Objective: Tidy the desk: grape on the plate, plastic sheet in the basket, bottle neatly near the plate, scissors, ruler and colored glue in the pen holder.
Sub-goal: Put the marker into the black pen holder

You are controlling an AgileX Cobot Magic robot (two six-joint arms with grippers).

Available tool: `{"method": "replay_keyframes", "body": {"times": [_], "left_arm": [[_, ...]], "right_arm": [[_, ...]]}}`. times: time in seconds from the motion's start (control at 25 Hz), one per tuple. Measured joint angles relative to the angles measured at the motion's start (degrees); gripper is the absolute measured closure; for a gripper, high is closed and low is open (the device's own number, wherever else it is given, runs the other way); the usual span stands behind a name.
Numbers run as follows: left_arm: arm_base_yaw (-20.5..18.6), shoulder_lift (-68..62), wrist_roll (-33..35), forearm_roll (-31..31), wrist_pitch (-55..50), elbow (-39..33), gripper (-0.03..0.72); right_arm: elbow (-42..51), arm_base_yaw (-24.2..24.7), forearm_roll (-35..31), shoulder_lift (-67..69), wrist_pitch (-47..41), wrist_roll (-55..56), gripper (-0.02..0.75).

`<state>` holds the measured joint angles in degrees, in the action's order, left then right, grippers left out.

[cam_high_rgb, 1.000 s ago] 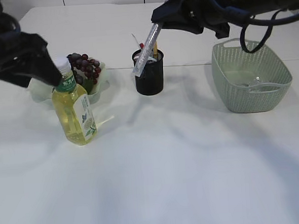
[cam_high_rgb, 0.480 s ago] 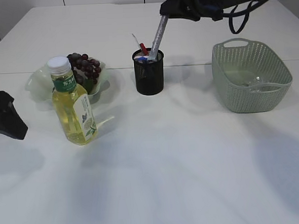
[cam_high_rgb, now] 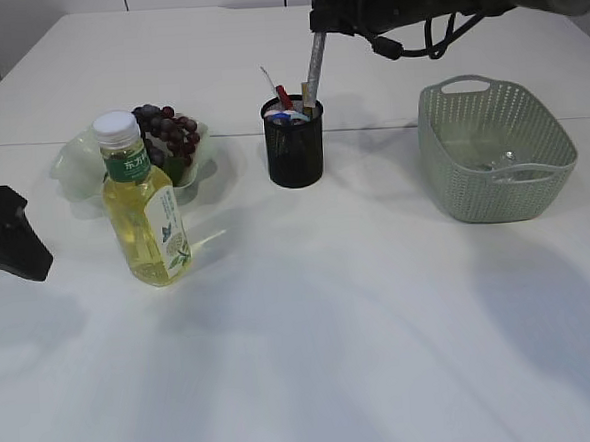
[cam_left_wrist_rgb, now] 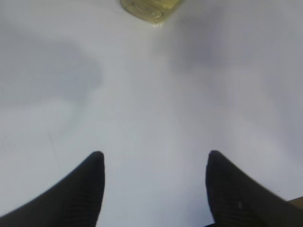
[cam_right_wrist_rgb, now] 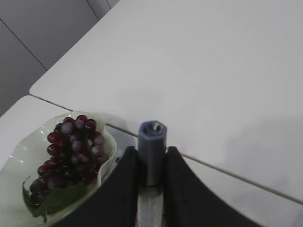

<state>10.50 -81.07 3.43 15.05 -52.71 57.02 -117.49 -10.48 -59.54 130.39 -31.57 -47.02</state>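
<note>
The step in hand looks like seating the colored glue (cam_high_rgb: 314, 68) in the pen holder (cam_high_rgb: 293, 146). The right gripper (cam_right_wrist_rgb: 150, 163) pinches the stick near its top end, and the stick hangs almost upright below the jaws with its lower end already inside the holder's rim. To do this well, I judge the arm should lower straight down until the stick's foot finds the bottom between the things already standing there (a red-handled item and a few other tips, too small to name), and only then part the fingers; letting go from this height risks the stick bouncing or tipping the cup.

The glue is a slim, pale, translucent tube with a dark bluish hexagonal cap, seen end-on between the black fingers in the right wrist view. Beyond and below the jaws there lies the grape (cam_right_wrist_rgb: 71, 151) on its pale green plate (cam_right_wrist_rgb: 19, 156).

The left gripper (cam_left_wrist_rgb: 154, 163) hangs spread and empty over bare table, the bottle (cam_left_wrist_rgb: 150, 7) just ahead of its fingertips, standing beside the plate
</note>
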Motion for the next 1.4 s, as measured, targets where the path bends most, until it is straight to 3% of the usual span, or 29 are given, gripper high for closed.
{"method": "replay_keyframes", "body": {"times": [0.36, 0.72, 1.4], "left_arm": [[0.0, 0.0, -0.1, -0.3, 0.0, 0.0, 0.2], [0.0, 0.0, -0.1, -0.4, 0.8, 0.0, 0.2], [0.0, 0.0, -0.1, -0.4, 0.8, 0.0, 0.2]], "right_arm": [[-2.2, 0.0, 0.1, 2.4, 4.0, -8.0, 0.616], [-2.3, 0.0, -10.0, 3.2, 5.4, -14.8, 0.616], [-2.3, -2.3, -12.4, 7.1, 5.5, -24.9, 0.611]]}}
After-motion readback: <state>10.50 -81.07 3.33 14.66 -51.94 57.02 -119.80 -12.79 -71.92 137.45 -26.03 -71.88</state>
